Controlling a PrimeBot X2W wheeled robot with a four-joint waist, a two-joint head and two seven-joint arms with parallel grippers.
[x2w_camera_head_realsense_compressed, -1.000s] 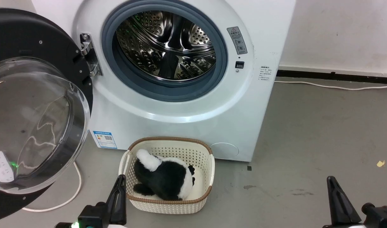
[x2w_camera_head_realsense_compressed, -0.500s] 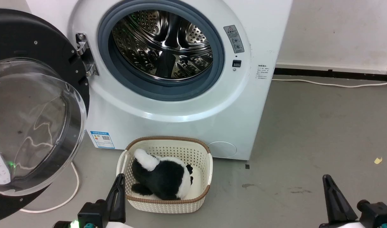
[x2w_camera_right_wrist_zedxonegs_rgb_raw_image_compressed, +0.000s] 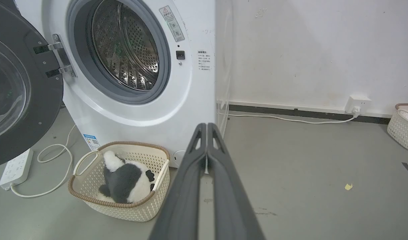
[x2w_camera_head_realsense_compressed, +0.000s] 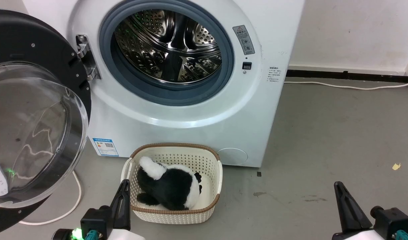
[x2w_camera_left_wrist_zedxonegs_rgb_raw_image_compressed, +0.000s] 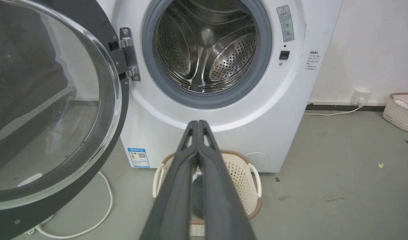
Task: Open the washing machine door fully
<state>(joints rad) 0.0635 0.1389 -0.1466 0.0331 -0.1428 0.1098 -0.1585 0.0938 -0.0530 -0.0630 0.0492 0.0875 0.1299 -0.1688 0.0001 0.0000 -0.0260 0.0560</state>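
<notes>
Grey floor (x2w_camera_head_realsense_compressed: 324, 140) fronts washing machine (x2w_camera_head_realsense_compressed: 190, 133); washing machine door (x2w_camera_head_realsense_compressed: 33, 116) hangs wide at nine o'clock, opening judged complete; left gripper (x2w_camera_left_wrist_zedxonegs_rgb_raw_image_compressed: 197, 123), right gripper (x2w_camera_right_wrist_zedxonegs_rgb_raw_image_compressed: 206, 125) pinched closed, empty.

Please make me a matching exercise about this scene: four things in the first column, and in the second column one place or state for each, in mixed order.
1. round glossy black washing machine door
2. black-and-white plush panda toy
3. perforated steel drum
4. left gripper

A. lying in the cream plastic basket
B. shut, holding nothing
C. swung open on its hinge
D. nothing inside

Pairs: 1-C, 2-A, 3-D, 4-B
</notes>
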